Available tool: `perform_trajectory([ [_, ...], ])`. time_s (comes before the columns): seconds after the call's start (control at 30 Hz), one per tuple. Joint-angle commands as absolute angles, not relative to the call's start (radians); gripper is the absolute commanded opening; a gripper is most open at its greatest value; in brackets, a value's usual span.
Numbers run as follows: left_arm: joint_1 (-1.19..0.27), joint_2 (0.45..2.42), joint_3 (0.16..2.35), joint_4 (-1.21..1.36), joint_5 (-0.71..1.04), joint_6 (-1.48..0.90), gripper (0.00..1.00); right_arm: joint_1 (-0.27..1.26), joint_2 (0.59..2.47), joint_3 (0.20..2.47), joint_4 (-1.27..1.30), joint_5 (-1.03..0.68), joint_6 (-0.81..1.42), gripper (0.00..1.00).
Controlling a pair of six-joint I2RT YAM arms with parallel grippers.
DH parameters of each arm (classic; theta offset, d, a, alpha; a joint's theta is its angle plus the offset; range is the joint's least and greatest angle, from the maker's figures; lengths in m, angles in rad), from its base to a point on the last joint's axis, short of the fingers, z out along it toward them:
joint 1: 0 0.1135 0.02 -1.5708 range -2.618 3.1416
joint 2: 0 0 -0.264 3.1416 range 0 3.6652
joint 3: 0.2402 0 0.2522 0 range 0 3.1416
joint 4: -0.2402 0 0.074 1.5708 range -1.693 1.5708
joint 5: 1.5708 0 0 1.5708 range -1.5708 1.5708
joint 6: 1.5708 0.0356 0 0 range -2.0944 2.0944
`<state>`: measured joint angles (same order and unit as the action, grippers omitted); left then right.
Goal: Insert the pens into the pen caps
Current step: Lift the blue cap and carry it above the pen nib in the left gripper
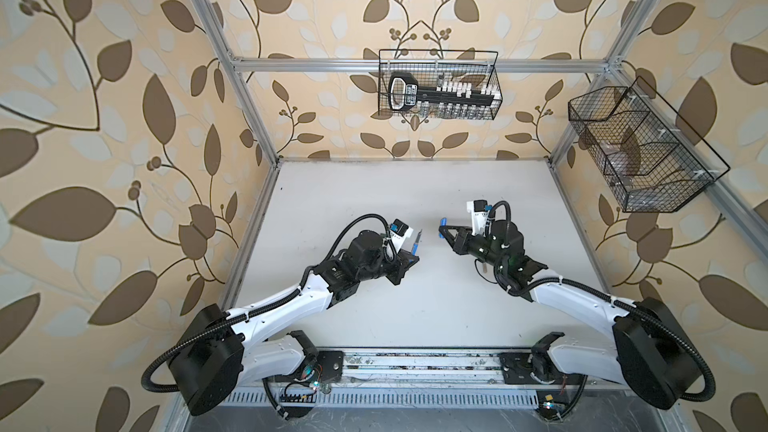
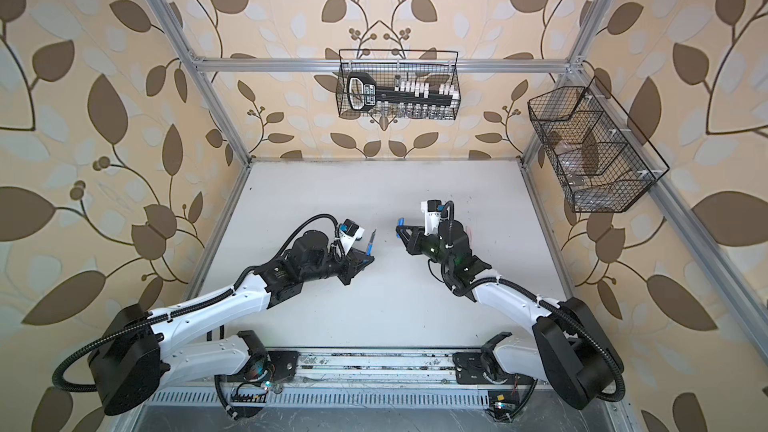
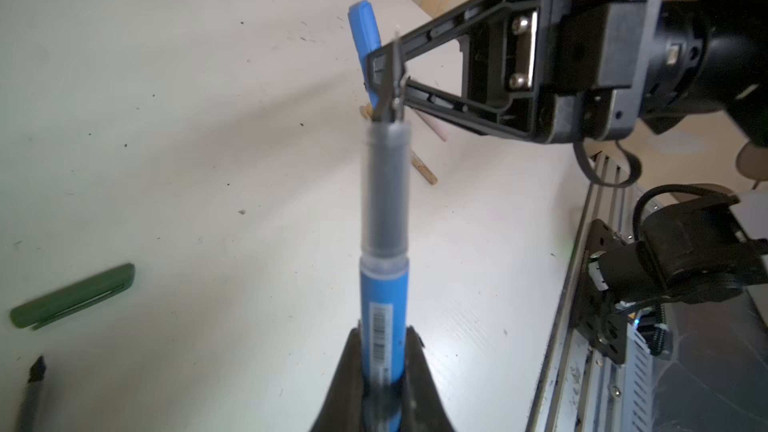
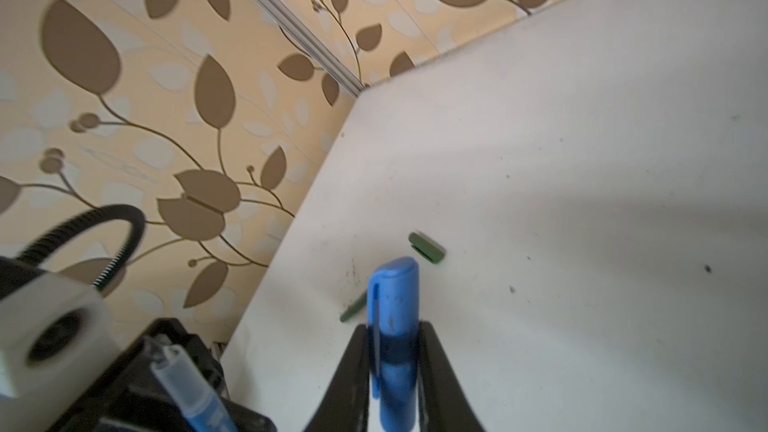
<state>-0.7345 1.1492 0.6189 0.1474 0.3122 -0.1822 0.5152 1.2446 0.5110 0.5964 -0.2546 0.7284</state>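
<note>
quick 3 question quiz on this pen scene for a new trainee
1. True or false: the left pincer grips the blue pen.
2. What does the right pincer hold? A nothing; B the blue cap; C a cup.
3. Fill in: the green cap lies loose on the ____.
Key: 1 true; 2 B; 3 table.

Barcode [image 3: 381,336] on blue pen [image 3: 384,243], no legible text
</note>
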Motion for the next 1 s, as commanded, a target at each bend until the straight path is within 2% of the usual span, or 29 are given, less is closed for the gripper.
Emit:
perform_trajectory([
  [0.0, -0.743, 1.126, 0.61, 0.227, 0.375, -0.201, 0.0, 0.553, 1.238, 0.496, 0.851, -0.234, 0.813, 0.21],
  [0.97, -0.743, 1.09, 0.6, 0.212, 0.402, -0.206, 0.0, 0.63, 1.243, 0.548, 0.96, -0.337, 0.775, 0.21],
])
